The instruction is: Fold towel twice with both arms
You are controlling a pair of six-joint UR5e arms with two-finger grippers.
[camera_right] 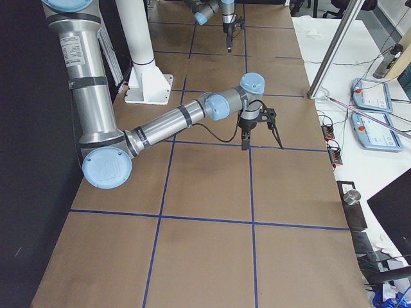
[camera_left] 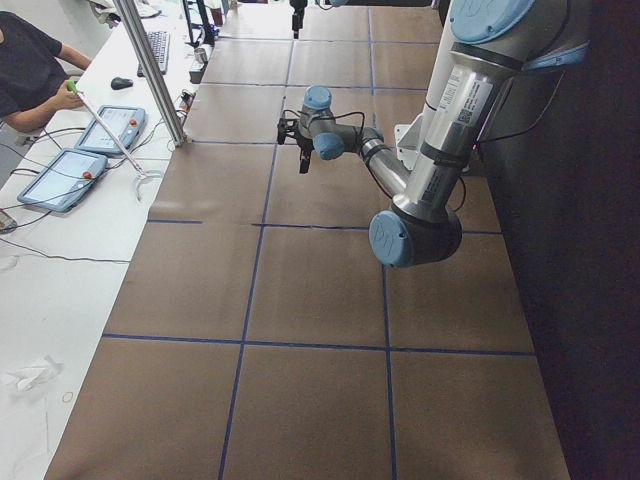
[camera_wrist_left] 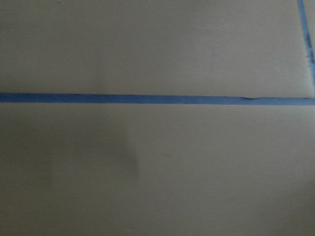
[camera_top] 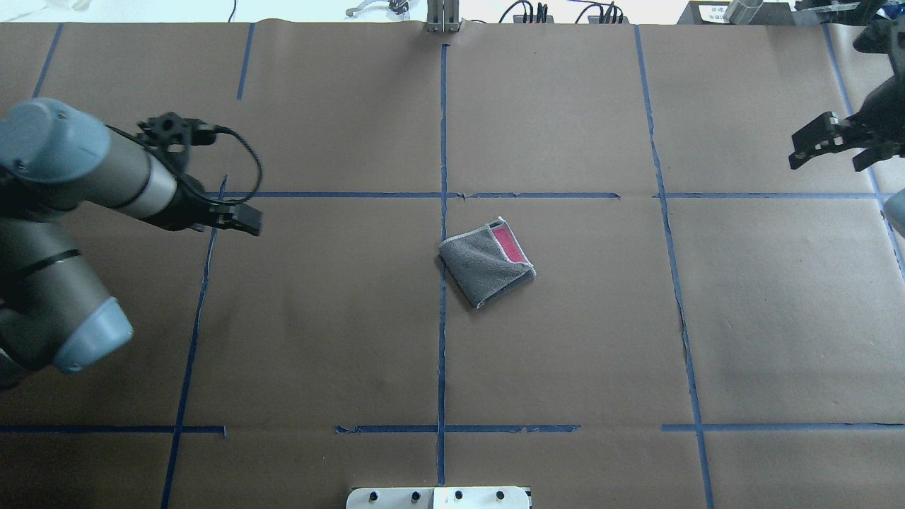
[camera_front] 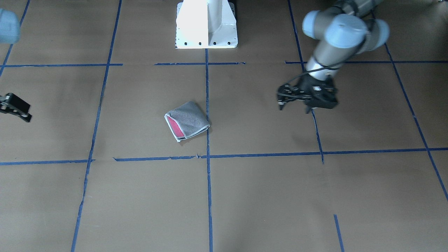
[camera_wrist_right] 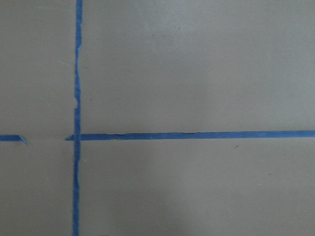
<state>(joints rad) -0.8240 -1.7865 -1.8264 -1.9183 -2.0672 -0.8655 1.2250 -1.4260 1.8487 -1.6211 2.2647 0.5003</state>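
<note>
Brown paper covers the table [camera_top: 318, 318], which blue tape lines [camera_top: 442, 127] divide into a grid. The towel [camera_top: 486, 263] lies flat near the centre of the overhead view, just right of the central vertical line, with its left corner at that line. It is folded into a compact, nearly square pad with no clear long axis, and its edges run diagonally to the grid. The grey face is outward. A pink strip shows along the edge facing the upper right of the overhead frame; the closed fold faces the lower left. The left gripper [camera_front: 294, 106] hangs over the table at mid-left of the overhead view, well apart from the towel, fingers spread and holding nothing. The right gripper [camera_top: 825, 165] hangs at the upper right edge, also well apart from the towel, fingers spread and holding nothing. Both wrist views show only paper and tape.
</note>
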